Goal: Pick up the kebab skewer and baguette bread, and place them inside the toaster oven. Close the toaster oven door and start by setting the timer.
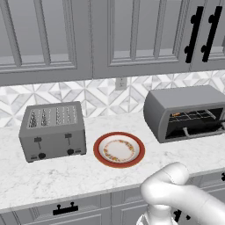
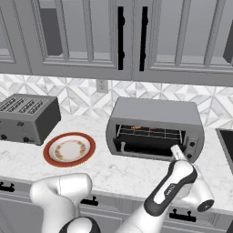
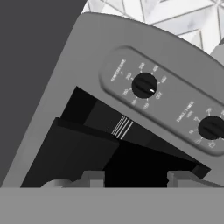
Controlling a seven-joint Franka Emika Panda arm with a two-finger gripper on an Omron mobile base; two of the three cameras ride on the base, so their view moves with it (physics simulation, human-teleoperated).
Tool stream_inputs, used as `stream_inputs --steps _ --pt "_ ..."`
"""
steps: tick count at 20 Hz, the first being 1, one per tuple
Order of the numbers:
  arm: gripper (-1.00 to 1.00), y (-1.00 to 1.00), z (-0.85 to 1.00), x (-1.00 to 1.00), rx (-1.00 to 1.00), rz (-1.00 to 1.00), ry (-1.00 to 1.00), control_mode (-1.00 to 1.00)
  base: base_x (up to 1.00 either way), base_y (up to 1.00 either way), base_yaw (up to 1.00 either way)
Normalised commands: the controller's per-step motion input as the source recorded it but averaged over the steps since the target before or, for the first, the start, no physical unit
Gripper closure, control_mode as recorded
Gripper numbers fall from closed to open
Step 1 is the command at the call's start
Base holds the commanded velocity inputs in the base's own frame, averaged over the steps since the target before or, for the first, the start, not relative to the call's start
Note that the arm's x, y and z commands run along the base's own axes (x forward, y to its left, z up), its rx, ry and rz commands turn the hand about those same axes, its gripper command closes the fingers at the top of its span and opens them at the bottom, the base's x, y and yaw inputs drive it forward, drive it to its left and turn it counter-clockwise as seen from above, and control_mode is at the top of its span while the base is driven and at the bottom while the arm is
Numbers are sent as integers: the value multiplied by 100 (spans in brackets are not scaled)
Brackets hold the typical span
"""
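Note:
The grey toaster oven [image 1: 184,103] [image 2: 154,111] stands on the counter at the right. Its door [image 2: 145,154] hangs partly open, so the wire rack shows. A small orange-brown piece, the kebab skewer [image 2: 135,128] [image 1: 176,115], lies at the back of the rack. The baguette bread is hidden. My gripper [image 2: 175,152] is at the oven's front right corner, just before the control panel. In the hand view my gripper [image 3: 136,177] is open, its fingertips [image 3: 92,177] apart over the dark door [image 3: 65,153]. Two black knobs, upper [image 3: 144,85] and timer [image 3: 212,127], sit just ahead.
A red-rimmed plate [image 1: 118,149] [image 2: 69,149] lies bare on the marble counter between the oven and a grey four-slot toaster [image 1: 52,132] [image 2: 25,118]. Wall cabinets hang above; drawers with black handles run below the counter edge.

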Motion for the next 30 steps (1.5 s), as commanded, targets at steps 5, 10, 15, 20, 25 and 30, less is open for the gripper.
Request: stream_inputs --steps 5,10,15,20,25,30 --pt "-100 71 0 61 3 0 3 -100 0 0 0" --pt "-100 65 0 57 4 0 4 -100 0 0 0" --pt "-100 59 0 49 5 0 5 -100 0 0 0" --pt "-100 54 0 44 5 0 5 -100 0 0 0" --pt "-100 44 0 38 6 0 5 -100 0 0 0" --pt "-100 38 0 34 6 0 5 -100 0 0 0"
